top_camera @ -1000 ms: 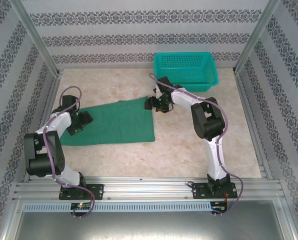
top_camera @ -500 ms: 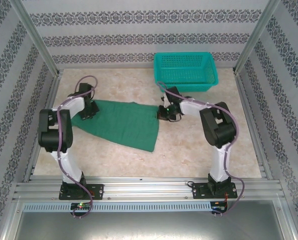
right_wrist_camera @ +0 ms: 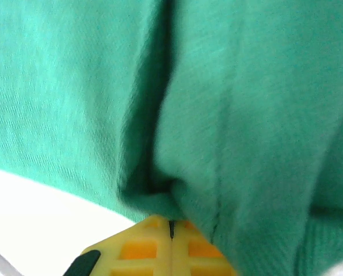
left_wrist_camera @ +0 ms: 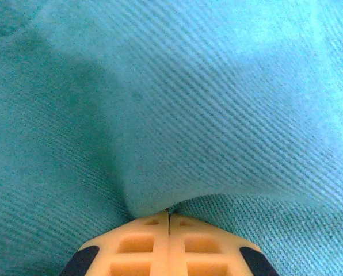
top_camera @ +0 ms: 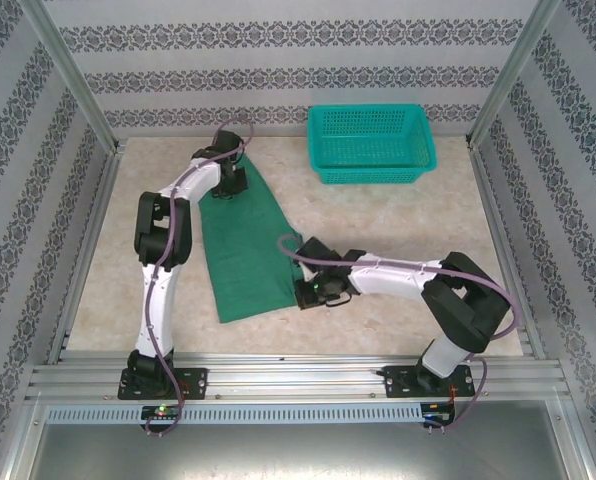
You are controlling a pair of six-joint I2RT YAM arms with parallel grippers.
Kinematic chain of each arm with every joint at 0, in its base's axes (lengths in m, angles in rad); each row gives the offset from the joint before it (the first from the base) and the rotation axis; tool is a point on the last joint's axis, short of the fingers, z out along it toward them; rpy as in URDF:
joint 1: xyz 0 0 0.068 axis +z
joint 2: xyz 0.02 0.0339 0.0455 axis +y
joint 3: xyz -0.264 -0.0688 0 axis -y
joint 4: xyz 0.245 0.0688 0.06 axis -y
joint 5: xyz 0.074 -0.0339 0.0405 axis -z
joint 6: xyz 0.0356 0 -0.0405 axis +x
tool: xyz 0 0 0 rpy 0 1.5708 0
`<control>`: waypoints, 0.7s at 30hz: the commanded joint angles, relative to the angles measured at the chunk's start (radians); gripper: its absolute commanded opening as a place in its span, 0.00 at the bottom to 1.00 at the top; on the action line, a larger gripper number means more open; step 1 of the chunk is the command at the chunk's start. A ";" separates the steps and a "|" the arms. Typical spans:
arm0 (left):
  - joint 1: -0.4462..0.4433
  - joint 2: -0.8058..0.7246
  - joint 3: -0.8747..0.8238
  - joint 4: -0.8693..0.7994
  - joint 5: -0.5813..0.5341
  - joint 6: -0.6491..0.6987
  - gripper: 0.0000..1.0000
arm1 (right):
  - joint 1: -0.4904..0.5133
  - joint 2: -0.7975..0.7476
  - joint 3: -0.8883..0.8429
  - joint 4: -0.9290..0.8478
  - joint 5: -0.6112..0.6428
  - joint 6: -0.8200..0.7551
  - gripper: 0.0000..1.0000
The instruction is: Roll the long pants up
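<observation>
- The left gripper (top_camera: 230, 180) is pinched shut on the far end of the long pants (top_camera: 243, 250). They lie as a narrow green strip on the table (top_camera: 398, 230), running from this gripper back toward the arm bases.
- The right gripper (top_camera: 313, 292) is also clamped on the cloth, at the strip's near right edge. Most of the fabric lies to its left and beyond it.
- Risk 1: both holds look like thin bites at the very tips. If the 2 arms pull apart or move at unequal speed, the cloth could slip from 1 pinch and that end would fall slack.
- Risk 2: the right gripper seems to hold a bunched fold rather than a flat hem. A roll begun there would probably come out skewed or loose.
- Risk 3: the teal basket (top_camera: 370, 140) stands well to the right of the left gripper, apart from the cloth. A wide sweep that way could clip it.
- The top view gives the layout: the strip's slant and which end each arm holds. The bite itself is too small there to judge.
- The left wrist view shows its fingertips (left_wrist_camera: 143, 244) meeting, with a ridge of cloth gathered into the seam between them.
- The right wrist view shows a deep crease just ahead of its tips and pale table at lower left.
</observation>
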 commanded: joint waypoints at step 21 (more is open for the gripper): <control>-0.001 -0.742 -0.472 0.189 0.188 0.058 1.00 | -0.076 -0.204 0.064 -0.135 0.376 0.068 0.98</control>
